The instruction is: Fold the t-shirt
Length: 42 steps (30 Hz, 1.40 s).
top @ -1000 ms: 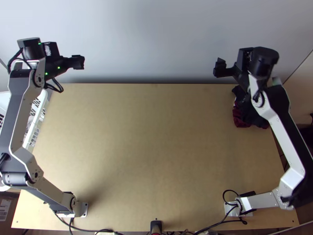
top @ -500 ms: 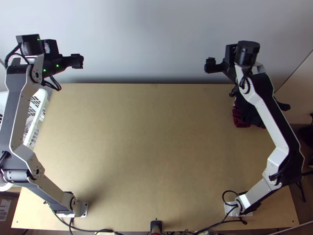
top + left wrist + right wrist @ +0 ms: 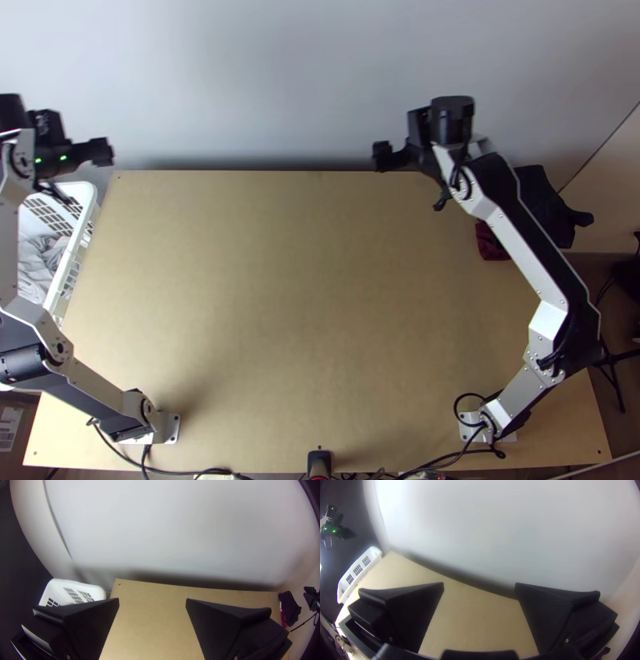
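Observation:
In the top view my left gripper is at the upper left, beyond the white basket; my right gripper is over the table's far edge, right of the middle. The left wrist view shows the left gripper with its two fingers wide apart and nothing between them. Likewise, the right gripper stands open and holds nothing. Dark cloth lies bunched at the table's far right corner, with a maroon piece beside it. Light grey cloth lies crumpled in the basket. Which of these is a t-shirt I cannot tell.
The white basket stands along the left edge of the wooden table. A pale wall rises behind the far edge. Cables run along the near edge, by a small black device.
Both grippers have moved left in the top view, the right one steadily and the left one in the last half second. More of the dark cloth and the basket's contents has come into sight.

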Tool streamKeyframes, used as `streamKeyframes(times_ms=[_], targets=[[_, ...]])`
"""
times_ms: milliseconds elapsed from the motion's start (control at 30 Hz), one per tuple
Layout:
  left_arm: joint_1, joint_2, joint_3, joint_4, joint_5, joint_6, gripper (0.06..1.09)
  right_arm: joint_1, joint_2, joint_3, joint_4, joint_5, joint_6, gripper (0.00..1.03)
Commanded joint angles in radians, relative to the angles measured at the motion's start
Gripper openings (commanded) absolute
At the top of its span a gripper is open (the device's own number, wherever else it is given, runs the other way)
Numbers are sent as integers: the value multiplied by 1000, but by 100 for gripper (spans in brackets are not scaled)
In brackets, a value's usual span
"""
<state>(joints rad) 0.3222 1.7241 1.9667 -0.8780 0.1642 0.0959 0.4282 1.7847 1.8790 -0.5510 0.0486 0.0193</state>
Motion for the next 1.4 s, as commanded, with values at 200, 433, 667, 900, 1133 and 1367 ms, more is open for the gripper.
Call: streamKeyframes(times_ms=[200, 433, 667, 900, 1133, 1367], targets=[[339, 32, -131, -24, -18, 185, 103, 257, 78, 62, -18, -10, 10, 99], [492, 89, -163, -7, -20, 248, 103, 382, 170, 175, -53, -10, 18, 99], [635, 230, -163, 54, -26, 294, 103, 471, 229, 270, -101, -10, 19, 99], [695, 374, -154, 111, -46, 314, 103, 552, 291, 382, -176, -9, 28, 99], [701, 534, -97, 136, -58, 306, 103, 626, 291, 399, -184, -9, 30, 99], [678, 614, -63, 143, -57, 280, 103, 646, 289, 413, -190, 0, 42, 99]])
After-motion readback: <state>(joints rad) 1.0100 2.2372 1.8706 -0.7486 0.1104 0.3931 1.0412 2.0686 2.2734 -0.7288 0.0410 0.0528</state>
